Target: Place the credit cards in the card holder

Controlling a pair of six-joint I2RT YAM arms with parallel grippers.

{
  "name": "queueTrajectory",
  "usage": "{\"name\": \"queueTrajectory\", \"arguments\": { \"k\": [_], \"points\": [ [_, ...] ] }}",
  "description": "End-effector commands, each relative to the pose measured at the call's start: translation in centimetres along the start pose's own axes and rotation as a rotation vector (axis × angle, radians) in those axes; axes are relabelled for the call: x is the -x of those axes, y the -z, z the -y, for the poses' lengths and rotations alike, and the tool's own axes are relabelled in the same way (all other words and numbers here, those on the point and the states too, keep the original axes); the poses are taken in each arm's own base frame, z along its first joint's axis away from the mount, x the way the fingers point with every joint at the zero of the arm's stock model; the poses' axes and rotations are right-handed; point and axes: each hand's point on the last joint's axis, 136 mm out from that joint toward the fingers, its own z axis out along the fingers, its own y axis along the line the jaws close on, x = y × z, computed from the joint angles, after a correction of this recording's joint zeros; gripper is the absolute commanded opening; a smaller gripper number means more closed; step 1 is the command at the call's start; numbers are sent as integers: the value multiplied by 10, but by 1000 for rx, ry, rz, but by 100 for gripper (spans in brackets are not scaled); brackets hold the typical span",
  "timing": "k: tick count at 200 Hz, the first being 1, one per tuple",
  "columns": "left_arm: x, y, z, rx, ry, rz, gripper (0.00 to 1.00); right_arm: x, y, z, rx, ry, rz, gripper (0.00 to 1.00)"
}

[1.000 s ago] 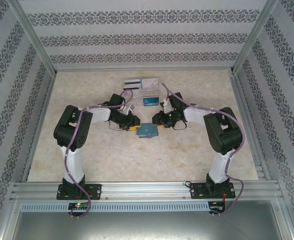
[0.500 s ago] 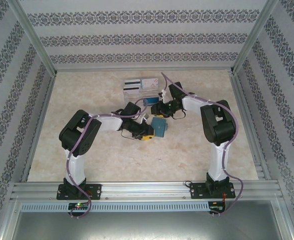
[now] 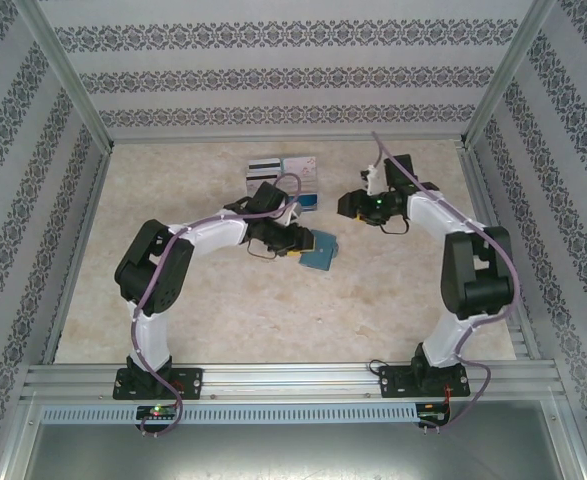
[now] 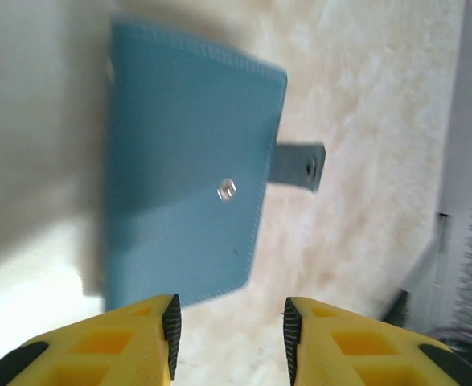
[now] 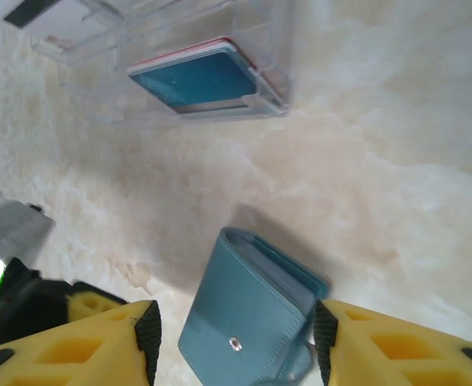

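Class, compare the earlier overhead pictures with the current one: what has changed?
The left claw swung right; the card holder shifted right with it and turned. The right claw drew away to the right. Both claws are open, holding nothing. The clear tray stayed put.

A table top of pale beige marbled finish is observed; its mottled surface is also recorded in the left wrist view and the right wrist view. A clear compartmented tray is set on the far half of the table, near mid-width; its transparent walls are seen up close. The enclosure is lined on the back wall and both sides with pale striped wallpaper bearing dark floral bands. An aluminium rail is fitted along the near edge, with a perforated strip just below it.
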Motion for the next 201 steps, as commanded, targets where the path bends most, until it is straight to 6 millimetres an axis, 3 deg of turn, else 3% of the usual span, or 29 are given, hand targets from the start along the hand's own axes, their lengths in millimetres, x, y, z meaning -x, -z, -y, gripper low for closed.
{"name": "queueTrajectory", "arguments": {
  "k": [1,19,49,75,147,201],
  "points": [
    [6,26,-26,218,-151,7,44,-27,-7,17,-19,-73,-26,52],
    [15,21,-35,224,-163,10,46,-45,-11,27,6,-119,-33,51],
    [19,-6,-21,65,-132,-22,48,-63,-21,24,150,-189,-30,50],
    [18,-23,-12,-49,-70,-46,48,-65,-29,22,217,-211,-23,49],
    [13,-42,-4,-153,50,-22,48,-67,-48,12,277,-216,-98,43],
    [11,-51,1,-138,114,34,38,-72,-53,15,264,-212,-111,42]
  ]
}}
